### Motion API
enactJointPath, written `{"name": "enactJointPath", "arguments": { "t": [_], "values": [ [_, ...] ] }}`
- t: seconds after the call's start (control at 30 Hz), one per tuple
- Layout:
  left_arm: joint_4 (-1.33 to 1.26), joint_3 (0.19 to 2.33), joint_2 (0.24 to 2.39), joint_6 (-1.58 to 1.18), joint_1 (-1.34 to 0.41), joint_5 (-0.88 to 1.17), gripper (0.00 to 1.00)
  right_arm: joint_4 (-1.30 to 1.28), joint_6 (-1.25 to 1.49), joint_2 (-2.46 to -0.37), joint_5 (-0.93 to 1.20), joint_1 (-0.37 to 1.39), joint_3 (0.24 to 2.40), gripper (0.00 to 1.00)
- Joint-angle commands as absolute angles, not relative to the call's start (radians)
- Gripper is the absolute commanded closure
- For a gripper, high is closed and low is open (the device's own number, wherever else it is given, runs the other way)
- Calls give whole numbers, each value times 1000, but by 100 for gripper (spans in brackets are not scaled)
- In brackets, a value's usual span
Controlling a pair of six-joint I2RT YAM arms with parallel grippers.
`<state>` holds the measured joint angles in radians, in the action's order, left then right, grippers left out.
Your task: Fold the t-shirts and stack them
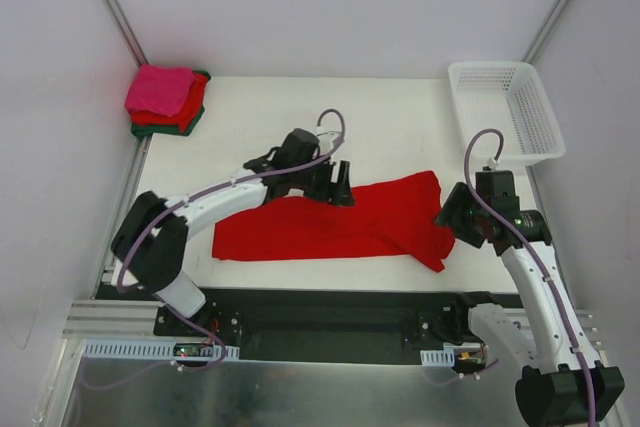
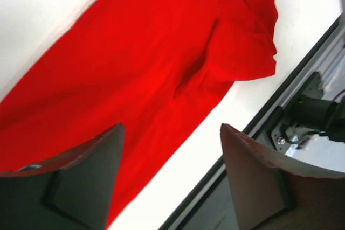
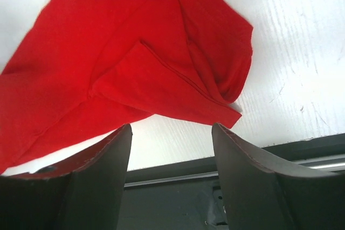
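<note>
A bright red t-shirt (image 1: pixel 340 222) lies folded lengthwise across the middle of the table, its right end bunched; it also shows in the left wrist view (image 2: pixel 135 68) and the right wrist view (image 3: pixel 135 63). My left gripper (image 1: pixel 338 183) hovers over the shirt's far edge, open and empty. My right gripper (image 1: pixel 450 215) is open and empty just beside the shirt's bunched right end. A stack of folded shirts sits at the far left corner: hot pink (image 1: pixel 160 89) on top, red (image 1: pixel 190 112) below, dark green (image 1: pixel 188 127) at the bottom.
A white lattice basket (image 1: pixel 506 107) stands at the far right corner. The black rail (image 1: pixel 330 312) holding the arm bases runs along the table's near edge. White walls with metal posts enclose the table.
</note>
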<state>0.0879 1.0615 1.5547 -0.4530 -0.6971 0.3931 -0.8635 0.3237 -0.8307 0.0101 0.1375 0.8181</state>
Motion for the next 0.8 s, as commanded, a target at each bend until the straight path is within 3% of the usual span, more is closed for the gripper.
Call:
{"name": "enactJointPath", "arguments": {
  "t": [0.0, 0.17, 0.37, 0.77],
  "values": [
    [58, 1248, 1719, -338, -776, 353, 25, -896, 377, -772, -86, 143, 894, 34],
    [72, 1396, 1847, -307, -830, 359, 24, -922, 416, -738, -212, 140, 963, 28],
    [98, 1476, 1942, -259, -887, 310, 26, -934, 394, -758, -207, 126, 996, 27],
    [117, 1436, 2025, -259, -925, 287, 40, -933, 387, -742, -176, 103, 979, 26]
  ]
}}
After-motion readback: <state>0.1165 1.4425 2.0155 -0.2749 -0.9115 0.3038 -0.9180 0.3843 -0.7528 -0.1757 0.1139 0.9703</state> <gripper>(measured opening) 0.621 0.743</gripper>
